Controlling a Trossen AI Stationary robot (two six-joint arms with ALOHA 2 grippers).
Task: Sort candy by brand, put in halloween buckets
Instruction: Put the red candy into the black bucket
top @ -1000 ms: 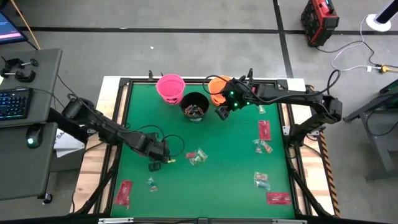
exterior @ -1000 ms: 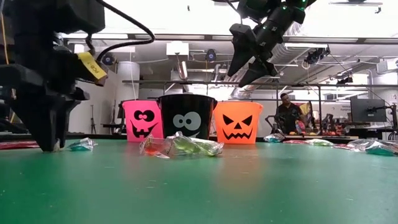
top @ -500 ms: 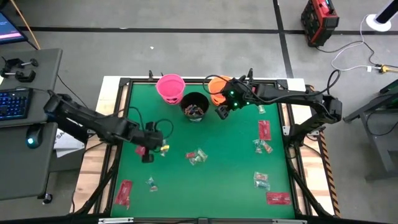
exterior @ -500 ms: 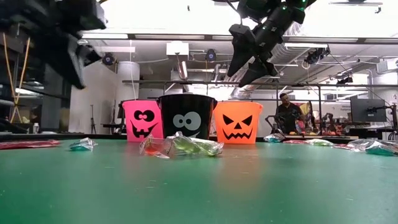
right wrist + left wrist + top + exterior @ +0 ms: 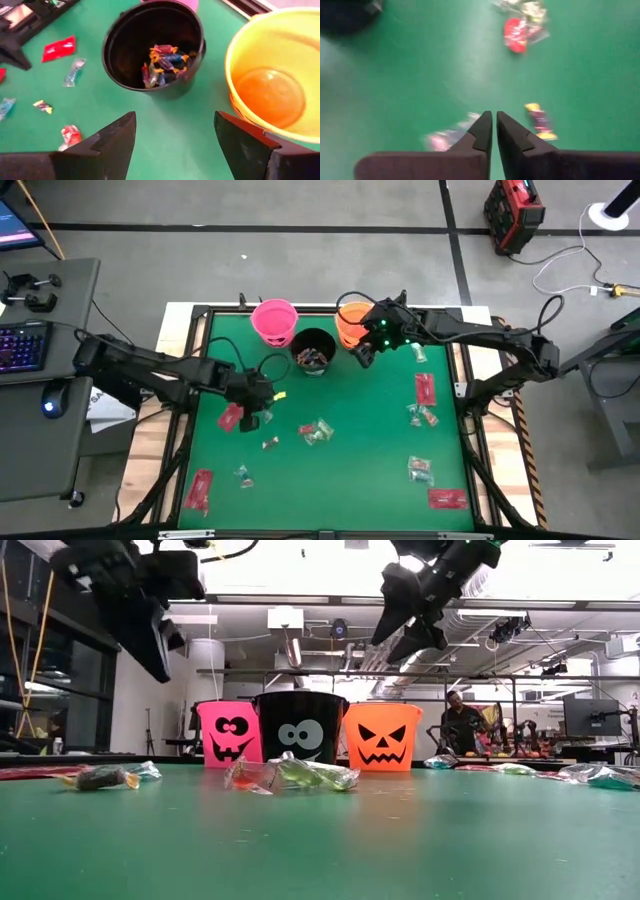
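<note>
We see the left gripper [image 5: 262,402] pressed together at nine o'clock, the right gripper [image 5: 366,353] spread by the orange bucket [image 5: 352,322] at twelve.

The orange bucket [image 5: 270,85] is cut off at the right edge. The black bucket [image 5: 345,15] is blurred, cropped upper left.

A robotics lab or workshop, it seems. The low view shows exposed ceiling ducts [image 5: 300,670] and a person [image 5: 462,720] among cluttered benches at right. At upper left of the high view, a keyboard [image 5: 22,346] sits on a desk over bare concrete floor [image 5: 300,270].
</note>
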